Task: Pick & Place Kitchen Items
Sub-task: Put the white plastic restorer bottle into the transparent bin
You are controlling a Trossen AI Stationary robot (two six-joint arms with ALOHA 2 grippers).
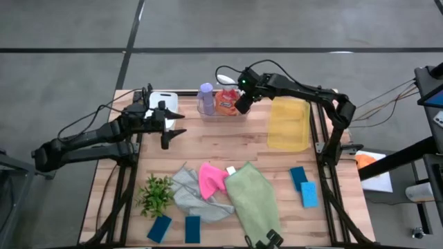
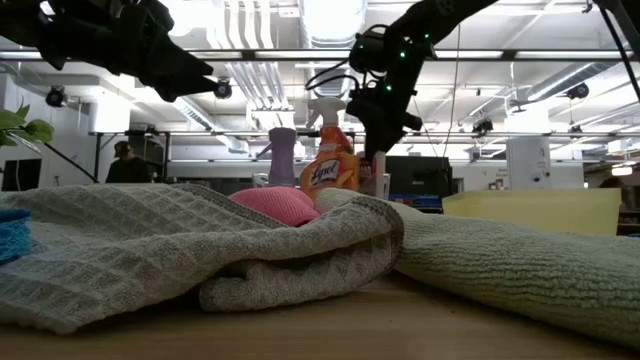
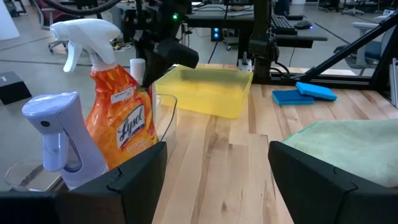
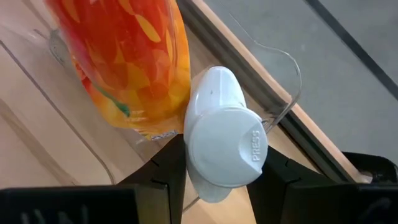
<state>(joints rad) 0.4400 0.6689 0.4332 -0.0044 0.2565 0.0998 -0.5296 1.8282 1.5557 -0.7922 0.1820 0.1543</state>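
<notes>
My right gripper [image 4: 217, 158] is over the clear tray [image 1: 223, 115] at the far edge of the bench [image 1: 228, 142]. Its jaws are closed on the small white bottle [image 4: 225, 146], one on each side of the cap. The bottle is just beside the orange spray bottle [image 1: 225, 102], which stands in the clear tray with the purple bottle [image 1: 205, 97] next to it.

My left gripper [image 1: 173, 124] hangs over the bench near the white tray [image 1: 166, 101] at the far left corner. Its jaws are wide open and hold nothing.

The yellow tray [image 1: 288, 124] sits to the right of the clear tray, near the far right edge.

Toward the near edge I see the grey cloth [image 1: 194, 194], the pink cloth [image 1: 211, 178] on top of it, and the green cloth [image 1: 252, 200] touching them both. Two blue sponges [image 1: 176, 227] lie near the near left corner, by a little green plant [image 1: 156, 195]. Two more blue sponges [image 1: 304, 187] lie by the right edge.
</notes>
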